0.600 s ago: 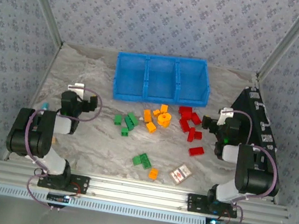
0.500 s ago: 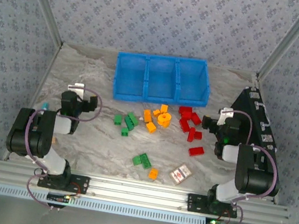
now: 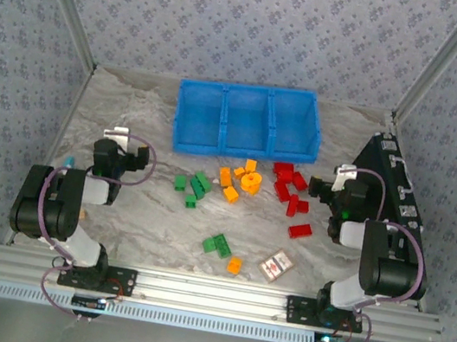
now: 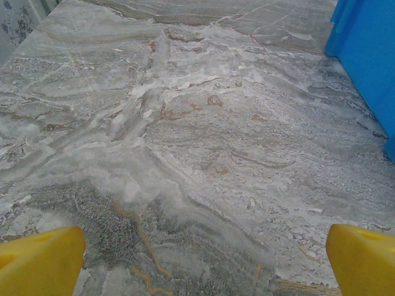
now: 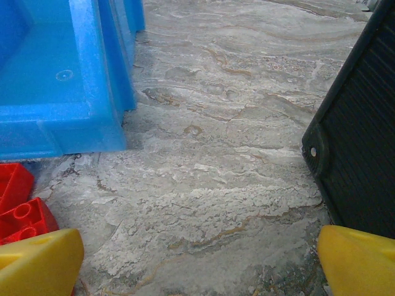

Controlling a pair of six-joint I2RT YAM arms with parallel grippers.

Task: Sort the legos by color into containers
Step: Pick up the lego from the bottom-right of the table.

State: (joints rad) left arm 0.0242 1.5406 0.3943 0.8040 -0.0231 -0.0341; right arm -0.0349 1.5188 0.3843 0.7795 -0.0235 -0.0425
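Observation:
The blue three-compartment bin (image 3: 215,144) stands at the back middle, and its compartments look bare. Loose legos lie in front of it: green ones (image 3: 198,185) and a green pair (image 3: 217,245), orange ones with a ring (image 3: 250,182), one orange brick (image 3: 235,265), and red ones (image 3: 289,186). My left gripper (image 3: 130,157) hovers open left of the green bricks, over bare marble (image 4: 203,259). My right gripper (image 3: 324,190) hangs open just right of the red bricks (image 5: 18,213), nothing between its yellow fingertips (image 5: 37,262). The bin's corner (image 5: 92,74) is ahead of it on the left.
A black case (image 3: 393,185) lies along the right wall, close beside the right gripper (image 5: 358,148). A red-and-white card (image 3: 277,265) rests near the front. A teal cylinder (image 3: 66,163) sits by the left arm. The bin's edge (image 4: 370,68) shows at the left wrist view's right.

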